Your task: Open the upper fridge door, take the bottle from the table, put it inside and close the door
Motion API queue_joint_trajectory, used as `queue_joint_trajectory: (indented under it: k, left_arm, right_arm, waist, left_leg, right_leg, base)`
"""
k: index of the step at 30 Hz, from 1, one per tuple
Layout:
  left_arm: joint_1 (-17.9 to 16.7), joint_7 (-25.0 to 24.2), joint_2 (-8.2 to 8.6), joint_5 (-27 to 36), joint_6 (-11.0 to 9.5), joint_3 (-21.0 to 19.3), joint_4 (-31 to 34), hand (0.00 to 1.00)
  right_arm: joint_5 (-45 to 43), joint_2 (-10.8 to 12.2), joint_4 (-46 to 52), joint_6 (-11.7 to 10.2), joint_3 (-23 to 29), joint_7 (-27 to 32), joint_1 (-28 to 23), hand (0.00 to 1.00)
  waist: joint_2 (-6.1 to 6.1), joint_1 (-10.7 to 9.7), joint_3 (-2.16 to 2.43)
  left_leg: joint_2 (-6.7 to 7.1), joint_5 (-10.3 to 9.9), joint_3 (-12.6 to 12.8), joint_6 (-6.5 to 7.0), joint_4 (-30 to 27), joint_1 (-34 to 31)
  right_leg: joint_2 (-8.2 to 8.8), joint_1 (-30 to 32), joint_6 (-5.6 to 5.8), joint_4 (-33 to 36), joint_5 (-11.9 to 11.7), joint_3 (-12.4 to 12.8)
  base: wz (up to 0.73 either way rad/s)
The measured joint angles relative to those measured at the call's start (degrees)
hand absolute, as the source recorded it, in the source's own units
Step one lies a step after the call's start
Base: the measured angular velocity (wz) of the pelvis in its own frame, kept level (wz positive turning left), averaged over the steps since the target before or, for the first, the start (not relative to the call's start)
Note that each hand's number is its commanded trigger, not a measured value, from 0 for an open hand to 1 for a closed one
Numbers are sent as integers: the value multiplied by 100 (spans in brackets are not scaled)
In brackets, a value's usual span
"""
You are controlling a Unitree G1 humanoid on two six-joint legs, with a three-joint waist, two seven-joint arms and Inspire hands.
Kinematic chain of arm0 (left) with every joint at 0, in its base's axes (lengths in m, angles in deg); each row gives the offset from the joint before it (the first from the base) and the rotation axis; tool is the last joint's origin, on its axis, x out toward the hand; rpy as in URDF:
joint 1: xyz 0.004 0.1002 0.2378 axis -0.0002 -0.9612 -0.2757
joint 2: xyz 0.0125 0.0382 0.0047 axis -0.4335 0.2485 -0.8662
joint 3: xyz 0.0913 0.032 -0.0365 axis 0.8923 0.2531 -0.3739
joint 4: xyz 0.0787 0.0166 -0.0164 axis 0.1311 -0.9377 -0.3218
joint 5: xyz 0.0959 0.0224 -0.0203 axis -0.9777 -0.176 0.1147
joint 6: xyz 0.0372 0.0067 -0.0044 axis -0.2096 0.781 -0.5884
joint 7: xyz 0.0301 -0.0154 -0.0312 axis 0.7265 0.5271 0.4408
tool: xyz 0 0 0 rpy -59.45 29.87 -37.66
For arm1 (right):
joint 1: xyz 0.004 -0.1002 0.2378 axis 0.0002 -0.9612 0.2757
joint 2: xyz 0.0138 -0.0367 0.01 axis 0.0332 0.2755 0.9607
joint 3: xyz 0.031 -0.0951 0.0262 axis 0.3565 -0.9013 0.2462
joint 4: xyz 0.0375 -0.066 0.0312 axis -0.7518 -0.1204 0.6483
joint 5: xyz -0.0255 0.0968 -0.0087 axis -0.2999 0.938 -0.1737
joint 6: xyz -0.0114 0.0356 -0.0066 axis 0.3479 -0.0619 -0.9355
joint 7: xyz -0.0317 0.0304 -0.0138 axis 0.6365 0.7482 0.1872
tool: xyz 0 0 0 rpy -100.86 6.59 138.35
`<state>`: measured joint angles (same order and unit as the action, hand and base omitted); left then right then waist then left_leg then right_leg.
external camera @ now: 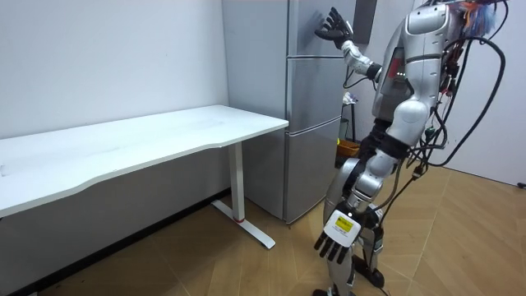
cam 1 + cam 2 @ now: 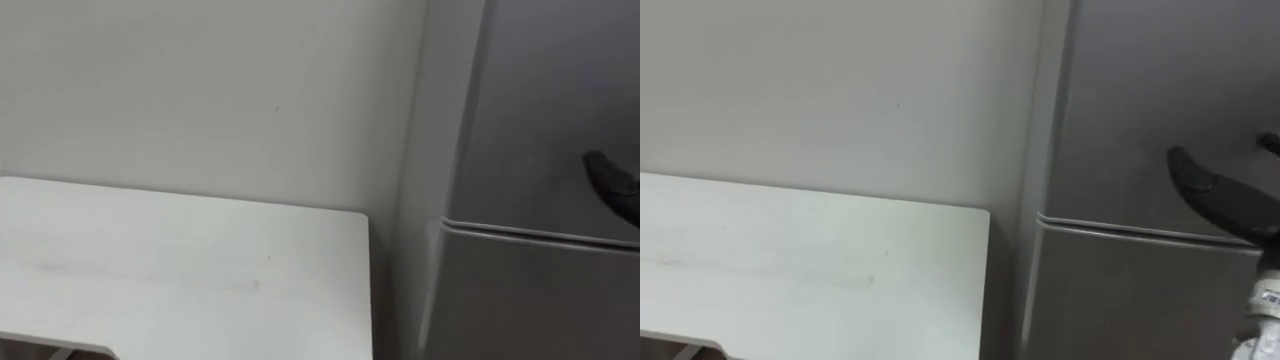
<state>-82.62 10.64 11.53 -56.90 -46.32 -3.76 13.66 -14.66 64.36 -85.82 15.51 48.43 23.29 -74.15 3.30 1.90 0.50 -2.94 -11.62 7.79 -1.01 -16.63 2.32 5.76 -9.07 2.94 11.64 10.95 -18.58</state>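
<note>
Robot: stands facing the grey fridge, which is just beside the end of the white tabletop.
Right robot hand: up at the upper door, fingers spread and released, grasping nothing. It sits just above the seam with the lower door.
Left robot hand: hangs low beside the leg, fingers relaxed, empty.
Fridge doors: both shut.
Wall: plain and pale behind the tabletop.
Bottle: cannot tell where it is.
</note>
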Motion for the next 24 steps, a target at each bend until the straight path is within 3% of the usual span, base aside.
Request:
queue_joint_trajectory:
  k: [5,9,10,14,20,22,24]
  left_arm:
    - [-253,18,49,-8,-57,-224,211,0]
    - [-271,9,56,23,-83,-448,271,0]
    - [-255,3,63,-8,-100,-497,268,0]
    - [-251,3,69,-14,-214,-719,266,0]
    - [-240,21,60,8,-287,-791,281,0]
    - [-239,24,61,40,-287,-789,279,0]
    - [-234,29,64,114,-290,-786,257,0]
  right_arm:
    - [197,-123,0,129,588,241,-317,0]
    - [196,-255,-3,202,953,410,-416,0]
    - [190,-300,-3,210,1085,439,-434,0]
    - [179,-524,-3,225,1511,713,-685,0]
    - [192,-545,-1,270,1823,936,-1121,0]
    - [197,-546,-1,270,1875,1005,-1191,0]
    - [195,-545,-1,251,1877,1082,-1298,0]
  waist:
    - [28,-184,0]
    - [34,-338,-42]
    - [12,-370,-27]
    - [37,-409,-37]
    - [197,-595,-17]
    - [232,-618,-36]
    - [189,-625,-69]
  left_leg:
    - [43,-2,11,-2,129,17]
    - [46,-5,32,-14,247,41]
    - [47,5,62,-25,310,43]
    - [47,9,154,-31,396,57]
    - [47,6,199,-33,401,46]
    - [39,1,242,-37,400,59]
    - [19,-37,297,-44,402,90]
  right_leg:
    - [11,3,23,-92,12,4]
    - [13,57,47,-91,28,11]
    - [13,100,47,-86,28,34]
    - [13,185,59,-83,35,102]
    - [16,214,63,-99,38,142]
    - [15,220,63,-101,38,170]
    - [0,220,62,-100,37,232]
  base:
    - [0]
    - [-3]
    - [-13]
    - [-13]
    - [-4]
    - [-10]
    - [-18]
